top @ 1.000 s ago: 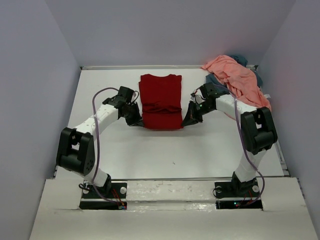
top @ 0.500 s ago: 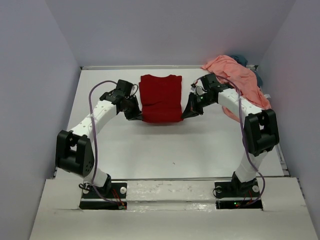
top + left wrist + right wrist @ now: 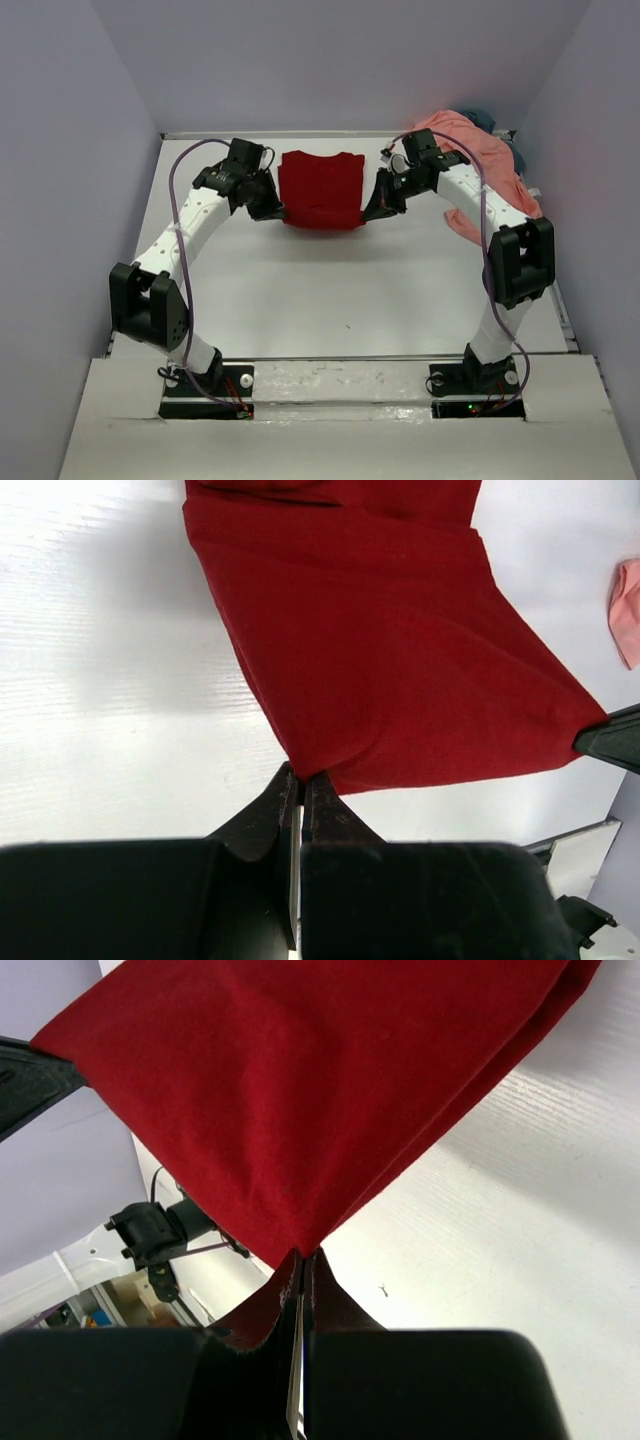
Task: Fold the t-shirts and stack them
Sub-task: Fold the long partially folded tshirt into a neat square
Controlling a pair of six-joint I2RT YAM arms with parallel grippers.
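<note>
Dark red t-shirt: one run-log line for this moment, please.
left tool: shut on dark red t-shirt, near corner | right tool: shut on other near corner | near hem raised

white table [image 3: 300,300], pale lilac walls [image 3: 330,60] on three sides, white ledge [image 3: 340,440] along the near edge

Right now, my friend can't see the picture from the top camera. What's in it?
Two robot arms hold up the near edge of a dark red t-shirt, the left claw and the right claw each pinching one corner above a white table. In the far right corner, a pink t-shirt lies heaped over a blue-grey t-shirt.
</note>
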